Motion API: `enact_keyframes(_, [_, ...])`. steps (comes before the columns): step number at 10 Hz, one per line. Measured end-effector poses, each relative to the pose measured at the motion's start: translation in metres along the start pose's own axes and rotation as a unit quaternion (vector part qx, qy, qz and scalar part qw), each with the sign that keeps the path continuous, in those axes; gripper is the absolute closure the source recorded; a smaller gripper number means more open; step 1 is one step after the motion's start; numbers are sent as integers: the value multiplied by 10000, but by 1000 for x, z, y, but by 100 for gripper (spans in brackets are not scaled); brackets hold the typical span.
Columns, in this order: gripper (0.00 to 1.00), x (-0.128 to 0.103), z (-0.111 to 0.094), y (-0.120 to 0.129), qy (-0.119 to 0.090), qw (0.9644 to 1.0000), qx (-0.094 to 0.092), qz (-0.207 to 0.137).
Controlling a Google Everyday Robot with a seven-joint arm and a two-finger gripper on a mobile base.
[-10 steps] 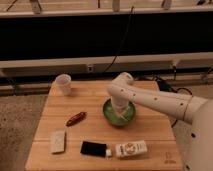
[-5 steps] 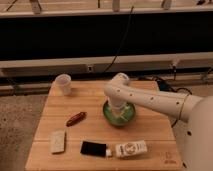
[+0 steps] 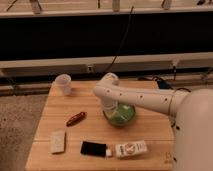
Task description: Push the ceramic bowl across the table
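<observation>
Though partly hidden, claw (image 3: 112, 111) inside ceramic bowl (image 3: 123, 116)

My claw (image 3: 111, 112) sits down at the ceramic bowl (image 3: 120, 115), near the middle of the surface (image 3: 90, 127), with the white arm reaching in from the right. I see a translucent cup (image 3: 63, 83) at the far left corner, a small red item (image 3: 76, 118), a pale packet (image 3: 58, 141), a black packet (image 3: 94, 148) and a white packet (image 3: 131, 148).

table (image 3: 95, 131) | ceramic bowl (image 3: 121, 115), gripper (image 3: 110, 109) inside | cup (image 3: 63, 83) | red item (image 3: 76, 118) | white pad (image 3: 58, 141) | black block (image 3: 93, 148) | white packet (image 3: 131, 149)
</observation>
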Motion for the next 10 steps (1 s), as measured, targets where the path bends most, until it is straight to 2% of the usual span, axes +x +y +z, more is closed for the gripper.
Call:
enact_keyframes(4, [99,-53,-6,-30,7,9988,-36,-484])
enact_keyframes(10, [99,-65,-7,-39,124,9957,-39,-914])
